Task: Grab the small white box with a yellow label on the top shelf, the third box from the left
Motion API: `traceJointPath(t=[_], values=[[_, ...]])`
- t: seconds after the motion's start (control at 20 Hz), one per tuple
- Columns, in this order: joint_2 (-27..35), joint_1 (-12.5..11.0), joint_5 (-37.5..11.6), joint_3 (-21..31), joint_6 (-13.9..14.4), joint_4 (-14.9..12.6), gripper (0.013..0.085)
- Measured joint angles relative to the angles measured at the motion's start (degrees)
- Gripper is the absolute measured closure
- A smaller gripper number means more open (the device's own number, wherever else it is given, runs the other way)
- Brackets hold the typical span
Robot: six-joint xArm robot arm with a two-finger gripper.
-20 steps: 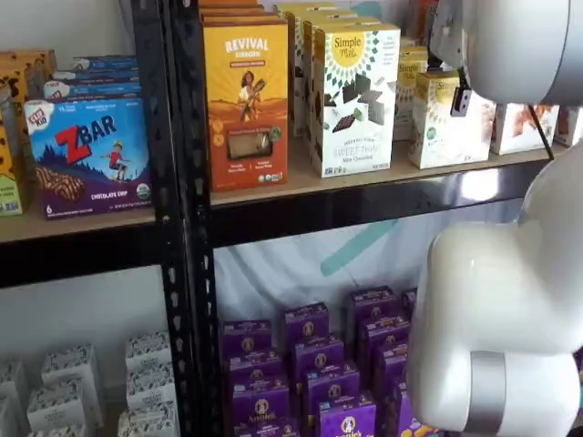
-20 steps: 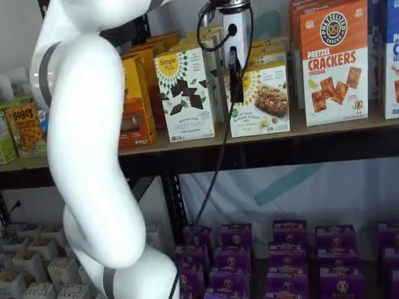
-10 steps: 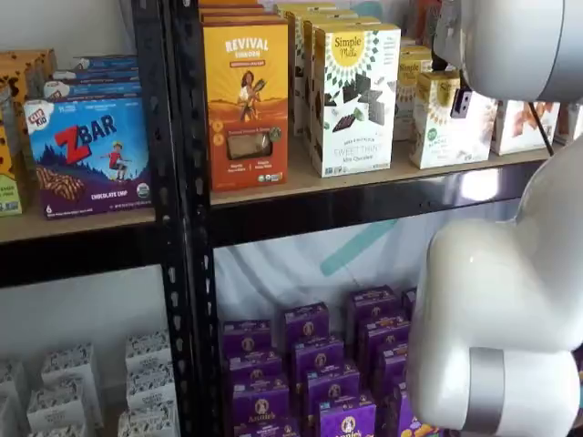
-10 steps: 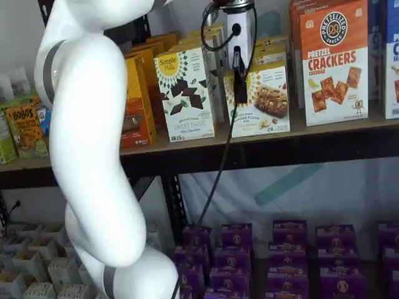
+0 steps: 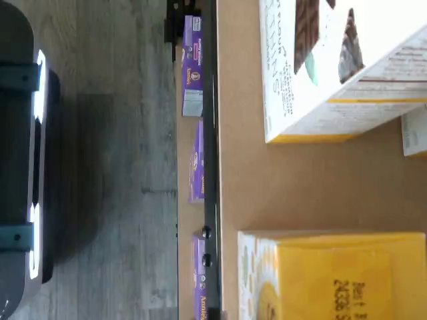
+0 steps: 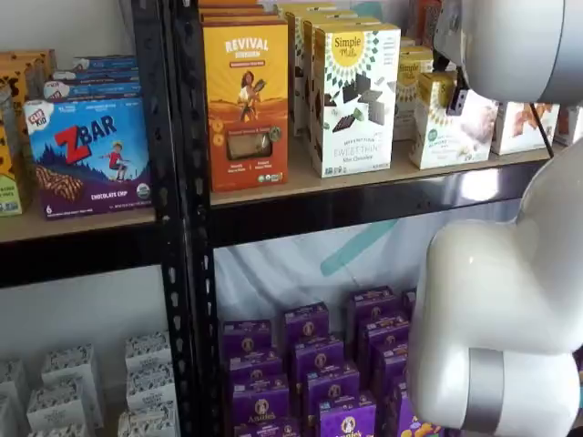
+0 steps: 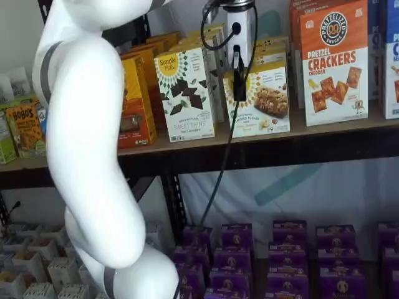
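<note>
The small white box stands on the top shelf, right of a taller white box, and leans a little to one side. It shows in both shelf views. My gripper hangs over it. One black finger lies against its front face, near the top, and the other finger is hidden behind the box. The grip appears closed on the box. The wrist view shows the box's yellow top on the tan shelf board.
A taller white box with dark squares stands close on the left, an orange box beyond it. A pretzel cracker box stands to the right. Purple boxes fill the lower shelf. My white arm and a cable hang in front.
The gripper stayed over the small white box, and shifted slightly sideways. The box now leans to one side; before, it stood straight.
</note>
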Motion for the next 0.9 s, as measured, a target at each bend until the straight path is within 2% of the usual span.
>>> traceJointPath(t=[0.15, 0.35, 0.5, 0.9], values=[[-0.13, -0.12, -0.06, 0.07, -0.10, 0.18, 0.0490], [-0.41, -0.33, -0.32, 0.33, -0.31, 0.20, 0.0490], [-0.50, -0.56, -0.33, 0.38, -0.49, 0.55, 0.0570], [-0.34, -1.06, 0.37, -0.19, -0.88, 0.59, 0.0570]])
